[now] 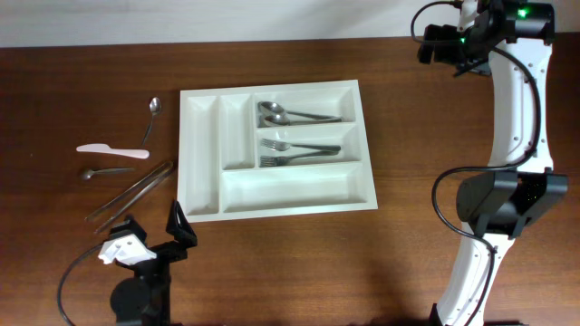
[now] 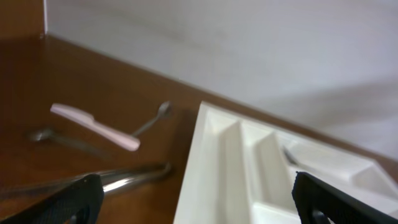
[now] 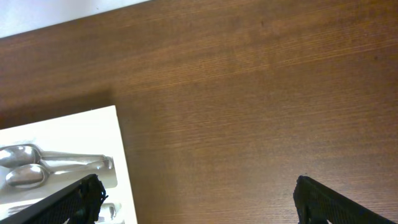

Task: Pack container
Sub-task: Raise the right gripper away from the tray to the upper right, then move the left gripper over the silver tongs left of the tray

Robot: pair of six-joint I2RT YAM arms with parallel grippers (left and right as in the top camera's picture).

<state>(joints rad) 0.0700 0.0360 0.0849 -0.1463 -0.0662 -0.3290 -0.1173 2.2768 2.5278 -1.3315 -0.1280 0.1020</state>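
The container (image 1: 198, 154), a white cutlery tray, lies mid-table. It holds two spoons (image 1: 290, 115) in its upper right compartment and forks (image 1: 294, 152) in the one below. My left gripper (image 1: 156, 226) hovers open near the front edge, off the tray's front left corner, holding nothing. In the left wrist view the left gripper (image 2: 196, 199) spans the container's near edge (image 2: 208, 180) and metal tongs (image 2: 130, 177). My right gripper (image 1: 446, 47) is raised at the far right, open and empty. In the right wrist view the right gripper (image 3: 196, 199) hangs over bare wood beside the container's right rim (image 3: 121, 162).
Left of the tray lie loose utensils: a metal spoon (image 1: 151, 118), a white plastic knife (image 1: 112, 151), a small spoon (image 1: 101, 171) and long tongs (image 1: 131, 192). The right arm's base (image 1: 503, 204) stands at the table's right side.
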